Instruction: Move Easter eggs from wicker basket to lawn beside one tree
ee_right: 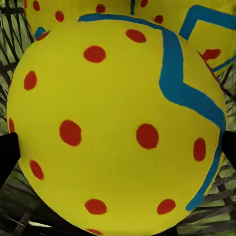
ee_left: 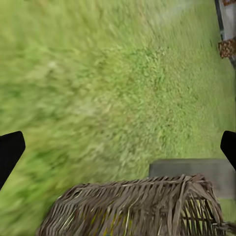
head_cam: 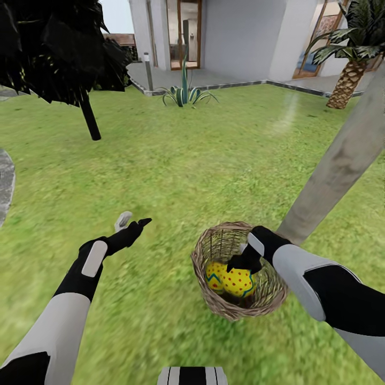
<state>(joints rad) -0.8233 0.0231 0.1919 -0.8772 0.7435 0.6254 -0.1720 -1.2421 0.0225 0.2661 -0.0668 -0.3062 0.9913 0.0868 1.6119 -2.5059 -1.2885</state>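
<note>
Closest in, the right gripper [head_cam: 241,263] is down inside the wicker basket [head_cam: 214,299], jaws spread either side of the nearest egg [ee_right: 115,128]. In the right wrist view one dark fingertip [ee_right: 7,155] sits at each flank of it, so it's bracketed but I wouldn't call it clamped yet. More eggs [head_cam: 215,278] are tucked in beside it, touching; I can only make out parts of them, so not sure all three are in there.

Left gripper [head_cam: 131,222] hangs over bare lawn [head_cam: 176,171] just beside the basket, jaws apart, holding nothing.

Right behind the basket is the pale trunk of the tree [head_cam: 342,160]. Further back there's a dark-leaved tree [head_cam: 88,115], a spiky plant and a palm [head_cam: 345,85] by the house.

The risk, I reckon: round smooth egg, pinched off-centre, squirts out sideways. Or the fingers snag the weave and tip the light basket on the lift.
</note>
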